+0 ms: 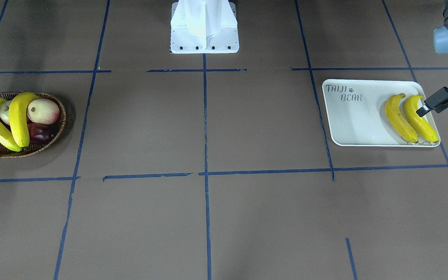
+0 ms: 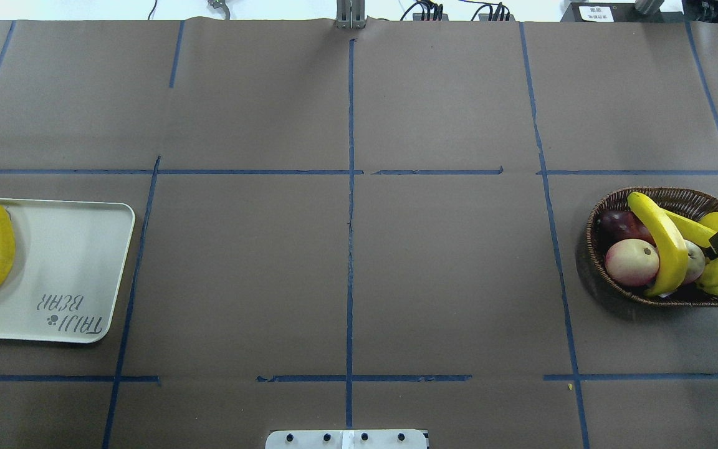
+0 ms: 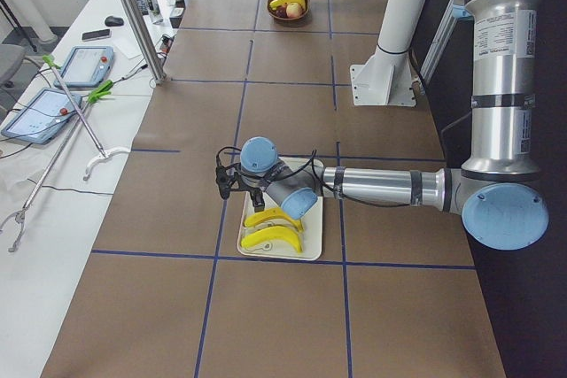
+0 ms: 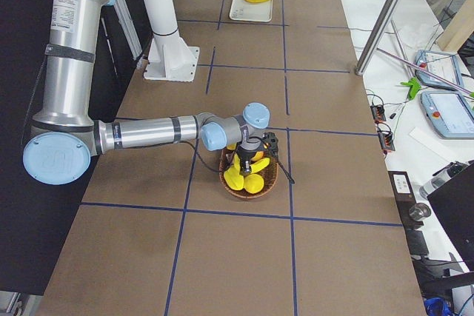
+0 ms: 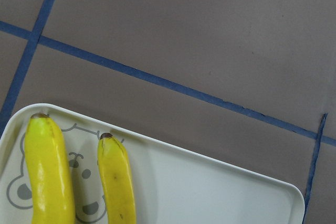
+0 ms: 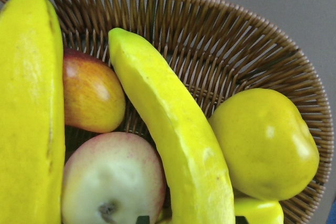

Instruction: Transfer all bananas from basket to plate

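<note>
Two yellow bananas (image 1: 397, 118) (image 1: 420, 118) lie side by side on the off-white "TAIJI BEAR" plate (image 1: 354, 124); they also show in the left wrist view (image 5: 50, 177) (image 5: 118, 179). My left gripper (image 1: 445, 95) hovers over the outer one, open and empty. The wicker basket (image 2: 608, 209) holds two more bananas: one arched on top (image 2: 661, 243) and one below it (image 6: 173, 140). My right gripper (image 6: 190, 219) is low over the basket, open, its fingertips (image 6: 142, 219) on either side of that lower banana.
The basket also holds a cream-and-pink fruit (image 2: 632, 262), a dark red fruit (image 2: 614, 224) and round yellow fruit (image 6: 262, 140). The robot's white base (image 1: 204, 27) stands mid-table. Blue tape lines cross the brown table.
</note>
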